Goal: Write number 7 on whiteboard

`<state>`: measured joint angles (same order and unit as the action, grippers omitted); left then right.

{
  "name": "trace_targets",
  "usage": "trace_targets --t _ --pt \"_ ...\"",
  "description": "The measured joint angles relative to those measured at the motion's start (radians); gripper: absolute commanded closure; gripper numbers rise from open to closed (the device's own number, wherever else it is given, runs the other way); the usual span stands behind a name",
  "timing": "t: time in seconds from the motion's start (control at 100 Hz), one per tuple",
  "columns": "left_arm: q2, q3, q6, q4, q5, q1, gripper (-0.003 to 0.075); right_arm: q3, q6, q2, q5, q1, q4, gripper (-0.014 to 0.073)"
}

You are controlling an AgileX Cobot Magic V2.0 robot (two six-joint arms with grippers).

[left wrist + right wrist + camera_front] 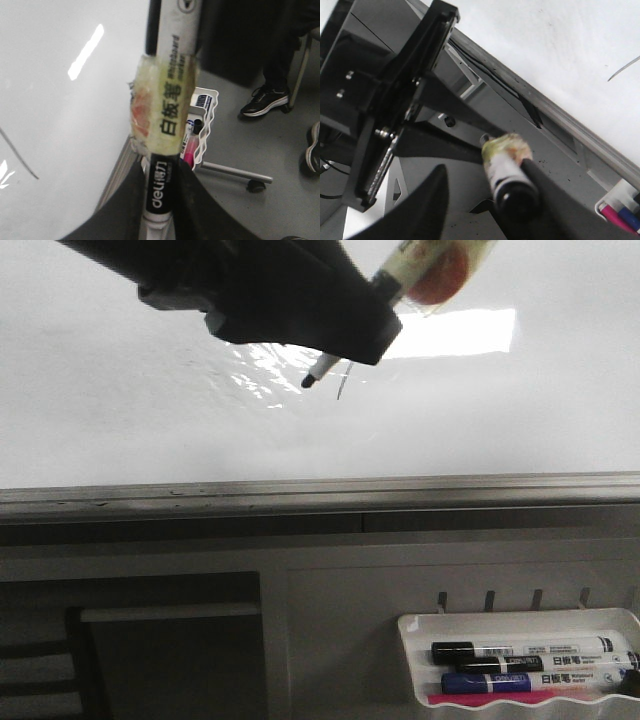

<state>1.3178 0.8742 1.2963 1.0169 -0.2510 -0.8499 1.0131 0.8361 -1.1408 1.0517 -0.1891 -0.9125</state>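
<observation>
While the left gripper (159, 210) pinches a marker (325, 368) tip-near the whiteboard (120, 420), right jaws can't be judged.

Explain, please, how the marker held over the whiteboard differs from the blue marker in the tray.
The held marker is uncapped, its bare tip near the whiteboard; the blue marker is capped. The held marker has yellowish tape round its barrel; the blue marker shows none. The held marker is tilted in the left gripper; the blue marker lies flat in the tray. Both have white, printed barrels.
</observation>
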Motion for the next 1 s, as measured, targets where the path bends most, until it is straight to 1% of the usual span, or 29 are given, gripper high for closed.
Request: trace_targets --t 0.03,0.16,0.23,0.37,0.49,0.58,0.73,0.88,1.0 --pt "-0.002 0.000 -0.003 0.004 0.014 0.000 0.0741 0.002 0.000 0.000 0.002 0.000 0.000 0.0081" --pt "-0.036 0.000 -0.023 0.057 0.096 0.009 0.0741 0.002 0.000 0.023 0.000 0.019 0.022 0.0083" --pt "-0.070 -0.006 -0.034 0.118 0.146 0.029 0.0741 0.002 0.000 0.058 -0.013 0.041 0.078 0.0083" --pt "-0.147 -0.059 -0.039 0.316 0.266 0.076 0.0741 -0.007 -0.042 0.140 -0.051 0.103 0.198 0.0083" --pt "-0.186 -0.122 -0.044 0.506 0.372 0.108 0.0741 -0.050 -0.064 0.208 -0.080 0.144 0.222 0.0083" --pt "-0.185 -0.160 -0.045 0.572 0.435 0.132 0.0741 -0.090 -0.071 0.249 -0.095 0.151 0.215 0.0083" --pt "-0.124 -0.160 -0.046 0.605 0.449 0.193 0.0741 -0.133 -0.072 0.284 -0.107 0.151 0.207 0.0083" --pt "-0.034 -0.113 -0.046 0.616 0.370 0.271 0.0741 -0.137 -0.072 0.289 -0.121 0.151 0.195 0.0083" --pt "0.036 -0.074 -0.046 0.652 0.334 0.308 0.0741 -0.137 -0.072 0.289 -0.125 0.151 0.192 0.0083"
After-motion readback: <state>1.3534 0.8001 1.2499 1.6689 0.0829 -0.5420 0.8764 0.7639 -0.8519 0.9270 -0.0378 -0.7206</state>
